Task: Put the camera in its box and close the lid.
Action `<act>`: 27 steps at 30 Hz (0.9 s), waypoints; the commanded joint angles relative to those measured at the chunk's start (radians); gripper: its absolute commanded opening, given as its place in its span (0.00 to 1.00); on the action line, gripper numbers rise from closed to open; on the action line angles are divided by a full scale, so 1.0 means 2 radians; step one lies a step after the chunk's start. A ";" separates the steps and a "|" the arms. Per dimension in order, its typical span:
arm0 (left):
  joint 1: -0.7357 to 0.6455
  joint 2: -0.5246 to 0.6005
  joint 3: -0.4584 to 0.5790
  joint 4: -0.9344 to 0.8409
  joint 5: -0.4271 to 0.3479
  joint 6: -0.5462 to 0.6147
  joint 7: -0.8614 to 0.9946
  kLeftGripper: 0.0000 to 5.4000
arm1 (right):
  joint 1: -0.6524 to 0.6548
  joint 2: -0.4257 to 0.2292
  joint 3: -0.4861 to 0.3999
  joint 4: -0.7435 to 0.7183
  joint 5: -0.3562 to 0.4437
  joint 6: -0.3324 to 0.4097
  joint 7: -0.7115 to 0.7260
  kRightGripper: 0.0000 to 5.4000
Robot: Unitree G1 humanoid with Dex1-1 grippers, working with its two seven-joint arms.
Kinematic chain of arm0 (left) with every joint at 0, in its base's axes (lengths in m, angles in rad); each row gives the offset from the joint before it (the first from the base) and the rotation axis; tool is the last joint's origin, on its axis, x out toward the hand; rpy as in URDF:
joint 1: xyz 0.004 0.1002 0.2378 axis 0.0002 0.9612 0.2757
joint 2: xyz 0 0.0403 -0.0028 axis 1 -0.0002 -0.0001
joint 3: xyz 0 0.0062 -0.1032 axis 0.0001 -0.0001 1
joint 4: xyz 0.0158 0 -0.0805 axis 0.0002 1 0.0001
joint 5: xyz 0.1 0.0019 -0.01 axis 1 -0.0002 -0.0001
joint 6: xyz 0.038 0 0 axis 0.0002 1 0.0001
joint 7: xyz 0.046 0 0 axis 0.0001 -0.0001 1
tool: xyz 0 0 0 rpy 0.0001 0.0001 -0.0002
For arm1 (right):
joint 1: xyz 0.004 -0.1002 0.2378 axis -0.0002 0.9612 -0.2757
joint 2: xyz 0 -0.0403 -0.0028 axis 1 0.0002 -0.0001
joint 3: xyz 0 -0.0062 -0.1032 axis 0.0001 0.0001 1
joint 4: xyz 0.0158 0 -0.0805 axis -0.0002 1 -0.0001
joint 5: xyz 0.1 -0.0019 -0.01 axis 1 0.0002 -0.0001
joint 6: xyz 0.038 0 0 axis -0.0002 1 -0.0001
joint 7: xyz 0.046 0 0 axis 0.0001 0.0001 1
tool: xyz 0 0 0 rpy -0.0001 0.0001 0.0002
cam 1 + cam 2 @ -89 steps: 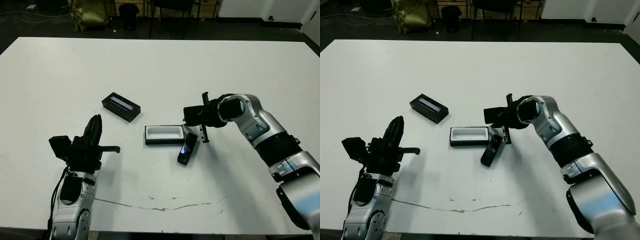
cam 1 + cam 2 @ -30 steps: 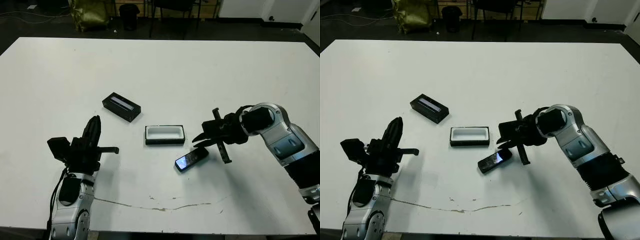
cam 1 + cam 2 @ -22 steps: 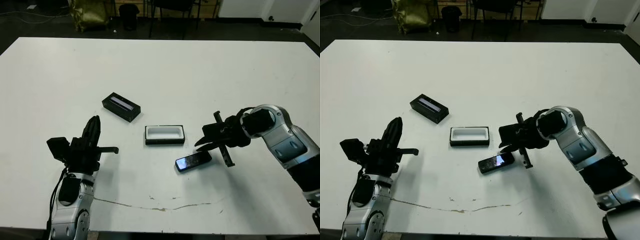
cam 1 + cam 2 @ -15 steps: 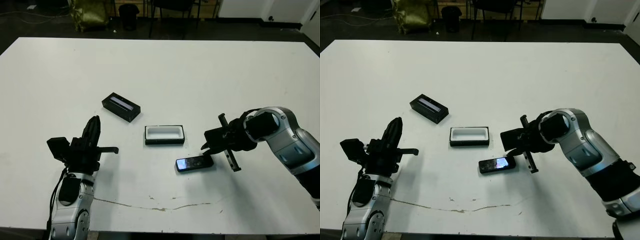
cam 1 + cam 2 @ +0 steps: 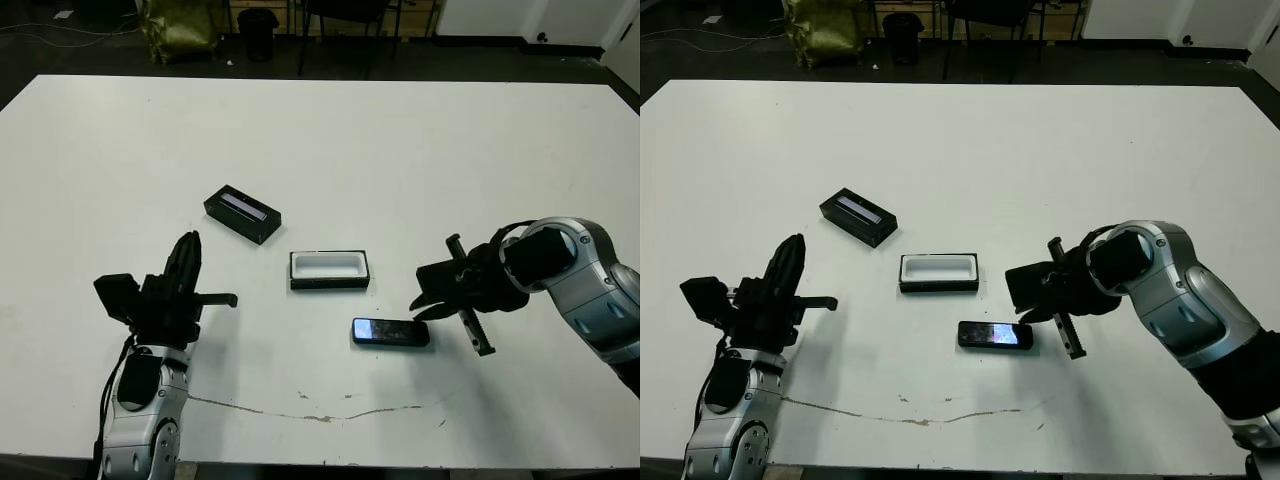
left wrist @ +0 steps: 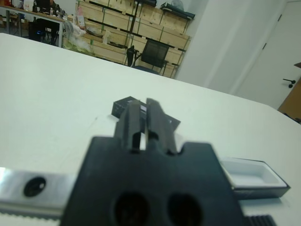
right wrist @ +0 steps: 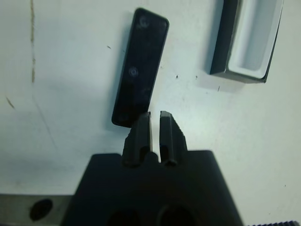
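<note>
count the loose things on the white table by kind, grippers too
Slim glossy black bar-shaped camera: 1
Shallow black box with white lining: 1
Black rectangular lid with a pale grey strip: 1
Black two-finger grippers: 2, left gripper and right gripper
Total: 5

White table [image 5: 400, 140], dark floor [image 5: 80, 40], black chair [image 6: 154, 52], wooden crates [image 6: 113, 14]

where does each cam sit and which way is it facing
Left and right eye views: on the head, looking forward and down at the table; both arms show.
Left wrist view: along the left gripper across the table, toward the lid and box.
Right wrist view: down past the right gripper onto the camera and box.
Shared: the box shows in every view.
</note>
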 commanded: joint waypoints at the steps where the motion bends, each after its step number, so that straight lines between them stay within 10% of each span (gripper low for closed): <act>1: 0.006 0.000 0.001 -0.004 0.002 0.017 0.009 0.00 | -0.008 -0.011 0.003 -0.015 0.001 0.010 0.008 0.00; 9: 0.003 0.000 0.003 0.004 -0.002 0.009 0.001 0.00 | -0.013 -0.014 0.003 -0.017 0.006 0.015 0.017 0.00; 16: 0.005 0.004 0.000 0.008 0.005 0.001 0.001 0.00 | -0.015 0.016 -0.046 0.156 0.025 -0.122 -0.076 0.00; 27: 0.005 0.004 0.000 0.010 0.016 -0.003 0.002 0.00 | -0.090 0.021 -0.152 0.233 0.092 -0.116 -0.137 0.00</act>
